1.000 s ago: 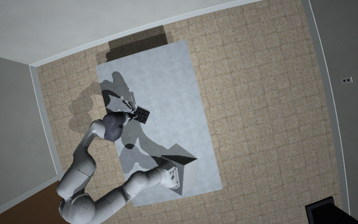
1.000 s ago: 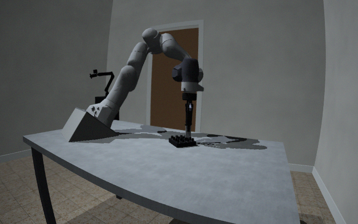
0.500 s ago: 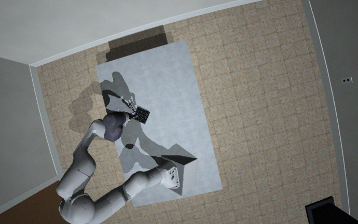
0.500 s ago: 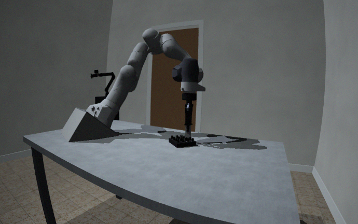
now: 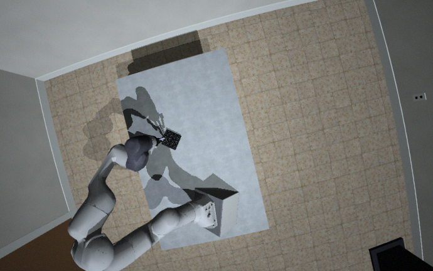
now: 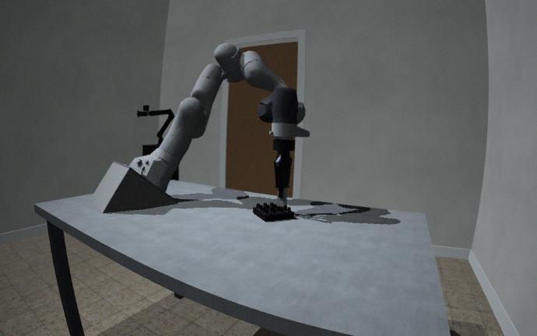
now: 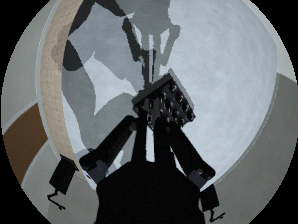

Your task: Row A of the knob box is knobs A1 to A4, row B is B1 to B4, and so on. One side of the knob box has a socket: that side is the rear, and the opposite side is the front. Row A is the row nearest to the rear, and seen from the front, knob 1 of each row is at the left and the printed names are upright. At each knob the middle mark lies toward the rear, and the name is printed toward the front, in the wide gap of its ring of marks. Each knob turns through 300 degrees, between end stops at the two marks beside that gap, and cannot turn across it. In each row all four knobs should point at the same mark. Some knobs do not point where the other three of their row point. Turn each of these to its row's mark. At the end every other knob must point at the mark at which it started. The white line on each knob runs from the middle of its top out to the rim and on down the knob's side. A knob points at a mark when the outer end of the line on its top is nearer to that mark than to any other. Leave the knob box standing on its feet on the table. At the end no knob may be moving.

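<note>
Below the pale surface (image 5: pixel 204 95) (image 6: pixel 237 253) (image 7: pixel 235 65) lies a tiled floor. On it, the knob box (image 5: pixel 175 146) (image 6: pixel 277 217) (image 7: pixel 165 84) sits directly under the pincer (image 5: pixel 162 139) (image 6: pixel 282 204) (image 7: pixel 150 105), whose fingers stand nearly together at its edge, any grip unclear.

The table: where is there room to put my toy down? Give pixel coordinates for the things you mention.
Probably the wide stretch of table (image 5: pixel 220 127) (image 6: pixel 277 269) beyond the knob box (image 5: pixel 172 137) (image 6: pixel 279 215), away from the arm. It's crowded around the box, under the gripper (image 6: pixel 282 204), and by the wedge-shaped base (image 5: pixel 229 210) (image 6: pixel 113 183).

The surface (image 5: pixel 204 105) (image 6: pixel 253 253) (image 7: pixel 225 60) looks smooth and matt, faintly mottled; the knob box (image 5: pixel 171 138) (image 6: pixel 274 215) (image 7: pixel 167 102) resembles dark plastic.
</note>
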`<state>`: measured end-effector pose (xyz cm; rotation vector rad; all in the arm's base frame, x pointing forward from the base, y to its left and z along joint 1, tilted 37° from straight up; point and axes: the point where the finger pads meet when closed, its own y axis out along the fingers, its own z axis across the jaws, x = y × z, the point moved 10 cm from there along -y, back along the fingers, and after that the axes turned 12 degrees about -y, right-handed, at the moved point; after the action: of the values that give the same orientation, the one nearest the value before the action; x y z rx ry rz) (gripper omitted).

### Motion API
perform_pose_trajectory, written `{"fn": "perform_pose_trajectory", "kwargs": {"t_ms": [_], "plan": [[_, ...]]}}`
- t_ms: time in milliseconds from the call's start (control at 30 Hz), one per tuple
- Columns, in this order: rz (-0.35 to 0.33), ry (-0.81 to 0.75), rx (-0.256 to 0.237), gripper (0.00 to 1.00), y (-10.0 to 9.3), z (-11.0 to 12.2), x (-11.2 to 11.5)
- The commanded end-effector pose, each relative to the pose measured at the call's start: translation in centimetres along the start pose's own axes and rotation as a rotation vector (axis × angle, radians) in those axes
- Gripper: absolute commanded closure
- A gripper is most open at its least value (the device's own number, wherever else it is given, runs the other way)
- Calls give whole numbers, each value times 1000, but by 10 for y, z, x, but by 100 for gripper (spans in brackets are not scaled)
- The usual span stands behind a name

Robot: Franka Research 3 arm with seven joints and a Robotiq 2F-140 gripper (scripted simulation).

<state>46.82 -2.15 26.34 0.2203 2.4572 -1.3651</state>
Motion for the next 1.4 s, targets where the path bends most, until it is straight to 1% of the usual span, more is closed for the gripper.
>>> {"fn": "perform_pose_trajectory", "kwargs": {"t_ms": [0, 433, 500, 733, 967, 1367], "plan": [[-9, 153, 5, 95, 1, -2, 0], [-9, 349, 6, 95, 1, -2, 0], [-9, 349, 6, 95, 1, -2, 0], [-8, 434, 7, 95, 1, -2, 0], [-8, 466, 7, 95, 1, -2, 0], [-8, 469, 7, 95, 1, -2, 0]]}}
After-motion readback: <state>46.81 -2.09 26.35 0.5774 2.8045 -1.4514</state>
